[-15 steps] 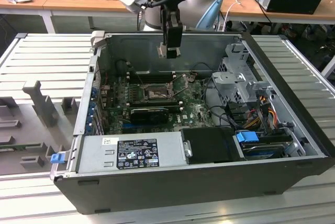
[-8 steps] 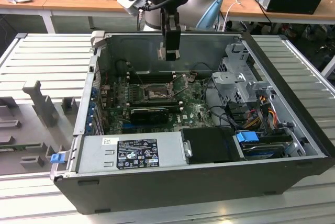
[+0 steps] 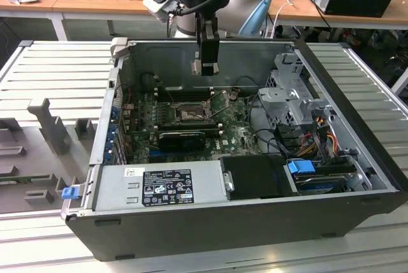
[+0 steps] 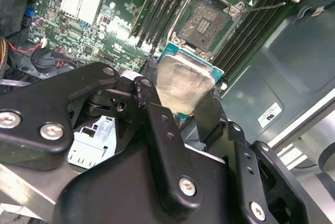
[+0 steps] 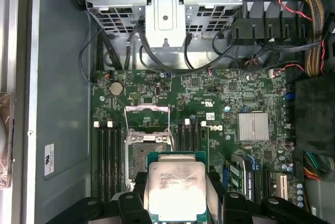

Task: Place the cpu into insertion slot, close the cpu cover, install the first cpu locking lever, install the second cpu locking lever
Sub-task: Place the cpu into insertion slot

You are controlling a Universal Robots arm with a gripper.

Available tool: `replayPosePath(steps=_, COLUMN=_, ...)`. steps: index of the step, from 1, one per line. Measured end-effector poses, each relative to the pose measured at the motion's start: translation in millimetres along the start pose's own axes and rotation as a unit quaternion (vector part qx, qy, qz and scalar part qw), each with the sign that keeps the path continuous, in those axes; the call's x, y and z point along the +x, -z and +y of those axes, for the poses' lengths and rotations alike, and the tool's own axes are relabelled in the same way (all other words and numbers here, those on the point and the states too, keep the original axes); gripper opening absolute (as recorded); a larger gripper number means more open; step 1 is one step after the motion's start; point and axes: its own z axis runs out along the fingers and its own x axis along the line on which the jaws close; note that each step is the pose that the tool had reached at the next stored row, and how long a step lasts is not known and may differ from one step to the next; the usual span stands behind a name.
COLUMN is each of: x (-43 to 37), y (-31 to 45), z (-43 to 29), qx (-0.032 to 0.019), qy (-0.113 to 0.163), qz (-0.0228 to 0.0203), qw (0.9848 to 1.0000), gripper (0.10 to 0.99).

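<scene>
**Entry: cpu in claw, above an open socket**

**Claw** (image 4: 184, 97): black, two-fingered, clamped on the cpu (image 4: 186, 80). Its fingers (image 4: 157, 116) press on two opposite edges of the chip.

**Cpu:** dull silver top with a green rim. The top carries faint dark print, not transcribed. It is held in the air and touches nothing but the claw.

**Insertion slot** (image 4: 208, 22): lies on the green circuit board (image 5: 220, 93) below the claw and just beyond its tips. The tan contact field is uncovered inside a silvery metal frame.

**Cpu cover** (image 5: 148, 118): swung up on the far side of the slot from the claw, with board showing through its window. A thin wire lever (image 4: 264, 7) angles away from the frame.

**Edges and room:**
- Black memory slots (image 5: 107, 145) flank the socket closely on both sides.
- A finned silver heatsink (image 5: 253, 126) sits well off to one side.
- In the exterior view the claw hangs near the back wall of the computer case (image 3: 210, 228), with open air between it and the board.

**Container:** the case lies open on a grey ribbed table (image 3: 57, 69). Its contents are:
- the board
- a metal drive cage (image 5: 167, 4) past the cover
- a bundle of yellow, red and black wires (image 5: 309, 9)
- a grey power supply (image 3: 115, 190) on the side nearest the exterior camera

**Labels:**
- a black-and-white label (image 3: 167, 187) on the power supply
- a white sticker (image 5: 48, 159) on the case's inner side wall beside the board, its print too small to tell
</scene>
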Motion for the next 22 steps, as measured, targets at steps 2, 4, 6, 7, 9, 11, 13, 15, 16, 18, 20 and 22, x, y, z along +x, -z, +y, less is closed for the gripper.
replayPosePath(steps=2, x=0.0, y=-1.8, z=-0.1, qx=0.0000, qy=0.000, qz=-0.0001, qw=1.0000, gripper=0.525)
replayPosePath(steps=4, x=-0.1, y=-3.7, z=-0.3, qx=0.0000, qy=0.000, qz=-0.0004, qw=1.0000, gripper=0.525)
replayPosePath(steps=6, x=-0.1, y=-5.8, z=-0.5, qx=0.0000, qy=0.000, qz=-0.0005, qw=1.0000, gripper=0.525)
replayPosePath(steps=7, x=-0.1, y=-7.9, z=-0.6, qx=0.0000, qy=0.000, qz=-0.0006, qw=1.0000, gripper=0.525)
replayPosePath(steps=9, x=-0.2, y=-10.8, z=-0.9, qx=0.0000, qy=0.000, qz=-0.0006, qw=1.0000, gripper=0.525)
replayPosePath(steps=11, x=-0.2, y=-12.5, z=-1.0, qx=0.0000, qy=0.000, qz=-0.0006, qw=1.0000, gripper=0.525)
replayPosePath(steps=13, x=-0.2, y=-13.5, z=-1.1, qx=0.0000, qy=0.000, qz=-0.0006, qw=1.0000, gripper=0.525)
replayPosePath(steps=15, x=-0.3, y=-15.2, z=-1.2, qx=0.0001, qy=0.000, qz=-0.0006, qw=1.0000, gripper=0.525)
replayPosePath(steps=16, x=-0.3, y=-15.7, z=-1.3, qx=0.0001, qy=0.000, qz=-0.0006, qw=1.0000, gripper=0.525)
replayPosePath(steps=18, x=-0.3, y=-16.9, z=-1.4, qx=0.0001, qy=0.000, qz=-0.0006, qw=1.0000, gripper=0.525)
replayPosePath(steps=20, x=-0.3, y=-18.4, z=-1.5, qx=0.0001, qy=0.000, qz=-0.0005, qw=1.0000, gripper=0.525)
replayPosePath(steps=22, x=-0.3, y=-19.6, z=-1.6, qx=0.0001, qy=0.000, qz=-0.0006, qw=1.0000, gripper=0.525)
